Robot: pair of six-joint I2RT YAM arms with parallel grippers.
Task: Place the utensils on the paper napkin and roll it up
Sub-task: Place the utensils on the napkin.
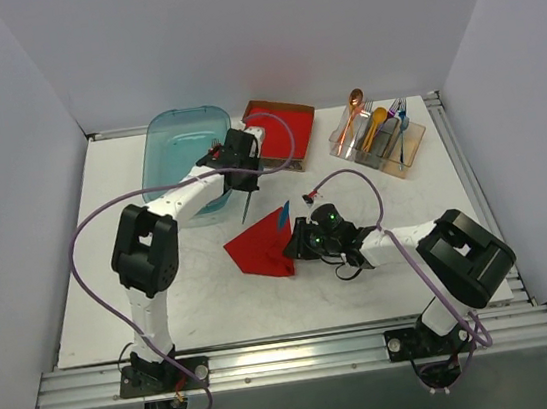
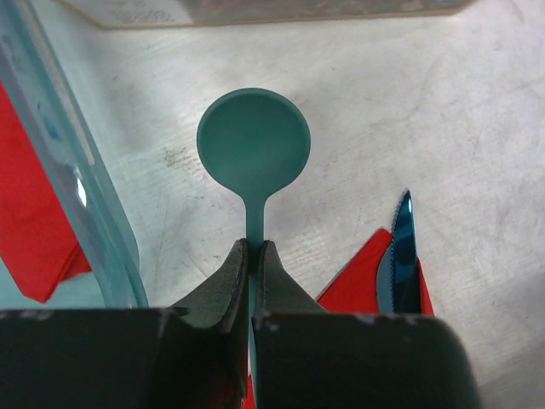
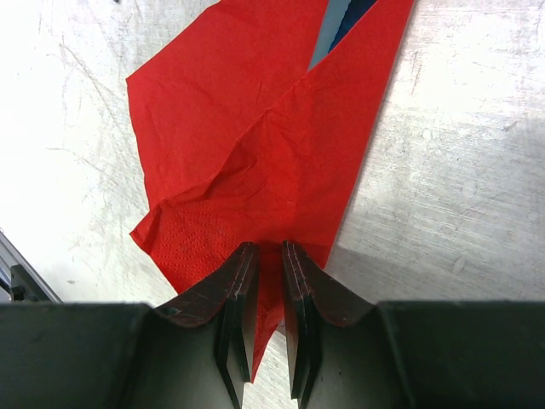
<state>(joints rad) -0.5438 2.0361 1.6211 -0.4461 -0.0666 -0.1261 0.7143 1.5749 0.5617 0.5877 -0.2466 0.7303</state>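
The blue plastic knife (image 2: 402, 247) and a teal utensil lie on the red paper napkin (image 3: 255, 153). My right gripper (image 3: 270, 251), nearly shut, pinches its near-right corner. My left gripper (image 2: 254, 256) clamps the teal plastic spoon (image 2: 254, 141) just beyond. Rolling remains.

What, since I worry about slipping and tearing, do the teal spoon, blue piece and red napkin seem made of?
Teal spoon: likely plastic, matte and evenly coloured, with a thin moulded stem. Blue piece: probably plastic too, glossy, with bright reflections and a serrated edge. Paper napkin: thin matte paper, creased, with dotted embossing near one corner.
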